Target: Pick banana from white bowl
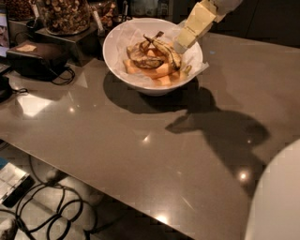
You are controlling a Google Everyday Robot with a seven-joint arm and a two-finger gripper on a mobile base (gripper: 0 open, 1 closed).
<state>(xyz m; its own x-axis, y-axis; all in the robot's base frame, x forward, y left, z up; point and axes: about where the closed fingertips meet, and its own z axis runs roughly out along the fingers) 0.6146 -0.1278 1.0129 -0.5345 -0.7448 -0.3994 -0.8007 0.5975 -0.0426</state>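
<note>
The end effector (182, 43) hangs over the right rim of the white bowl (114, 43). It reaches in from the upper right and tilts down toward the left, with its pale yellow tip inside the rim. It is open, though I cannot tell how far, and it has hold of nothing.

The banana (164, 49) lies in the bowl, just left of that tip and slightly below it. It is dark and curved, and its thin stem sticks up toward the back. Its right end runs close under the tip, but I cannot tell if the two touch. It rests on pale orange pieces (151, 71) heaped over crinkled paper (125, 33).

The bowl stands near the far edge of the grey table (131, 145). The arm's shadow (220, 129) falls across the tabletop on the near side of the bowl.

A glass jar (63, 14) of nuts sits behind the bowl, to the left. Below the jar is a black box (37, 58) with a small tan label (26, 48), and any writing on the label is too small to read. Cables (51, 211) trail on the floor under the table's near edge. A rounded white shape (281, 197) fills the lower right corner.
</note>
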